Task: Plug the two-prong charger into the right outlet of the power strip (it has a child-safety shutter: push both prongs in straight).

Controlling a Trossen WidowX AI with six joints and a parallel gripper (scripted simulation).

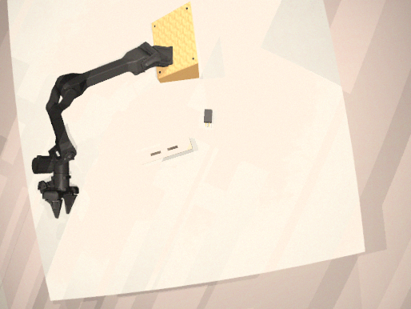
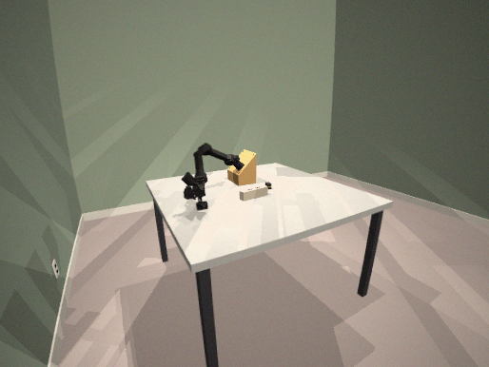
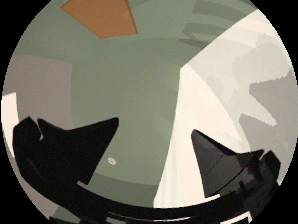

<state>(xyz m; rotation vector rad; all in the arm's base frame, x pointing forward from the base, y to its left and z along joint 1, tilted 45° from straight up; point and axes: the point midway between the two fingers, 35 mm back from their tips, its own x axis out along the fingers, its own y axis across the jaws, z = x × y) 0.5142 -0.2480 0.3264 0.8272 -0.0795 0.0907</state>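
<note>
Over one side of the white table (image 1: 240, 240) (image 2: 285, 219) (image 3: 172, 175), had the gripper (image 1: 62, 215) (image 2: 202, 205) (image 3: 156, 127) wide open, with nothing in it. Saw the little dark charger (image 1: 208, 115) (image 2: 268, 185) on the table, near the power strip (image 1: 181, 146) (image 2: 253, 192) but not plugged in.

Yellow-orange wedge blk (image 1: 181, 36) (image 2: 245, 177) (image 3: 107, 19) on tbl (image 1: 240, 240) (image 2: 304, 209) (image 3: 170, 175); outlet plate (image 2: 55, 268) on L wall, green (image 2: 24, 190).

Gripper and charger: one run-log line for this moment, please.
fingers: open, nothing held | charger: on table | plug-in: not done
</note>
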